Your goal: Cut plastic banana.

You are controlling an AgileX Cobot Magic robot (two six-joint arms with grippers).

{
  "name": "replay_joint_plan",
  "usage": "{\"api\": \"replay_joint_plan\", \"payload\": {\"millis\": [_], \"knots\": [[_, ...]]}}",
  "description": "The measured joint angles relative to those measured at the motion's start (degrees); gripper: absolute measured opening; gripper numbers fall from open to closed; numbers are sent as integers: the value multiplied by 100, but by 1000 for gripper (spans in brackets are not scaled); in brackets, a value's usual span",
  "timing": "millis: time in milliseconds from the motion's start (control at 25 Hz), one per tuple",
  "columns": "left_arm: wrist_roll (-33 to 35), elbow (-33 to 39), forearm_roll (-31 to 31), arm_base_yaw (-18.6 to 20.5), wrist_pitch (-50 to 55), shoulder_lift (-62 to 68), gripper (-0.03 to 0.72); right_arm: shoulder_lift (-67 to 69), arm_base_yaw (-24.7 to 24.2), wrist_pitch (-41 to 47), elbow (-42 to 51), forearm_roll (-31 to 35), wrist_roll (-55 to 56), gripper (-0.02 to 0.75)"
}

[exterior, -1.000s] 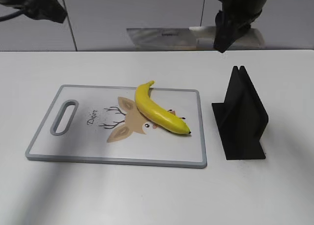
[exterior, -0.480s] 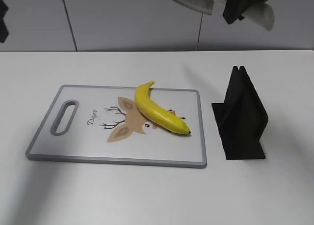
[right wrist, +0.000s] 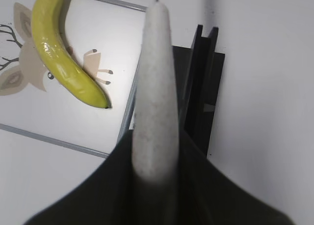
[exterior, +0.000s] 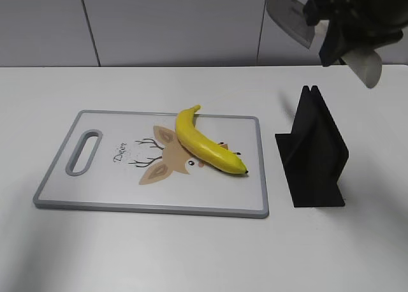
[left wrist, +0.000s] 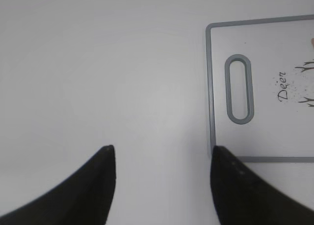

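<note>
Bright, even light with soft shadows; the right gripper is motion-blurred, the wrist views' foregrounds defocused.

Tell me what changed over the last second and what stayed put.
The right gripper, shut on the knife, swung right and turned, so the blade went from lying level behind the table to slanting up at the top right, above the black stand. The left arm left the outside view. The banana and cutting board did not move.

Banana on board, left of stand
</note>
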Motion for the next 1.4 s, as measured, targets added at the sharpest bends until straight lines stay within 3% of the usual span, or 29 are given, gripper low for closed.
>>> {"api": "replay_joint_plan", "payload": {"millis": [360,920,1120,1400], "knots": [[-10,1126,10,0,-29,-1503,592,-683,0,-540,1636,-511,621,175],[-13,3972,-91,0,-669,-4606,592,-702,0,-1082,2076,-500,856,175],[-13,4473,-208,0,-655,-5651,592,-702,0,-1091,2076,-512,918,175],[-13,4551,-225,0,-457,-6777,592,-702,0,-1091,2076,-512,937,175]]}}
